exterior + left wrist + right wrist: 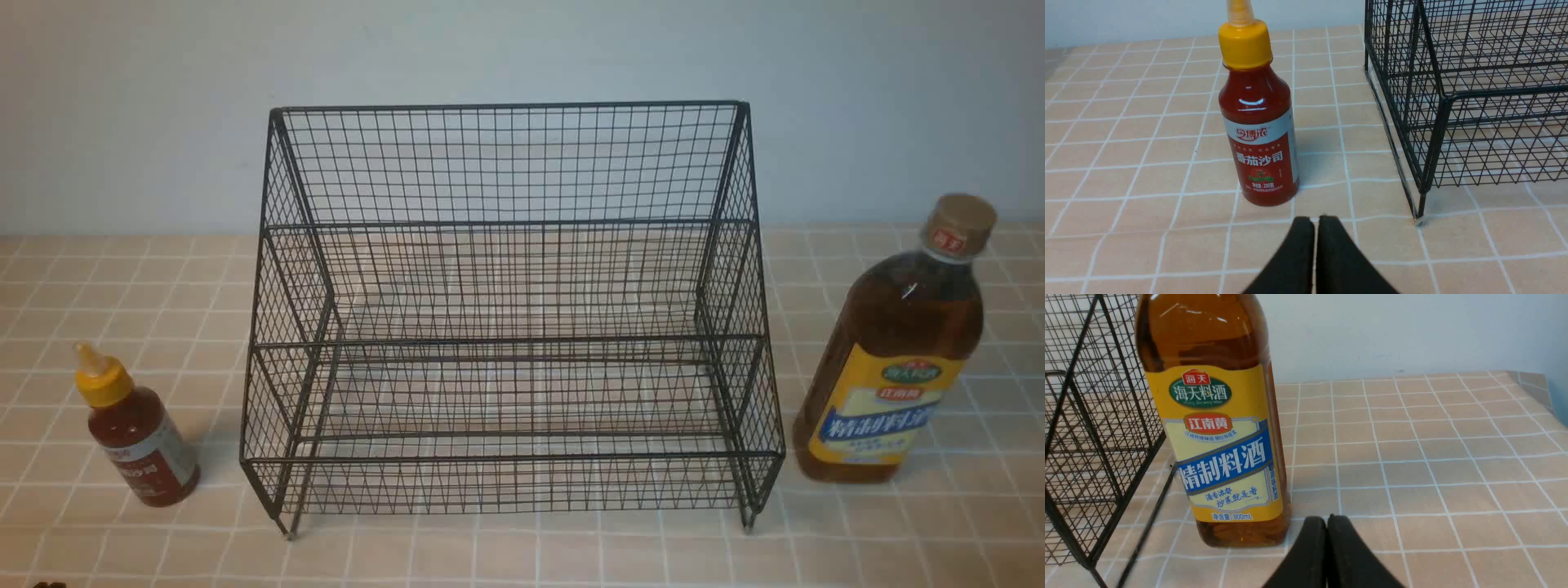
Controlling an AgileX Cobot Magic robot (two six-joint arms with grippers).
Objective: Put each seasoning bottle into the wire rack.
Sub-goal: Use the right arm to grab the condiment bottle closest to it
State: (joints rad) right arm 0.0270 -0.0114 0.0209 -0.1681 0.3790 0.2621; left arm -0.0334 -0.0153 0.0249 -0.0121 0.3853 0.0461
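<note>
Two jaws [1316, 220], left and right, angled tableward

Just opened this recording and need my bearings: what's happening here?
Nothing is being handled. The left pincer and right pincer are both shut and empty. The small red sauce bottle stands left of the black wire rack, the tall amber bottle to its right. Neither bottle has been put in the rack yet.
</note>
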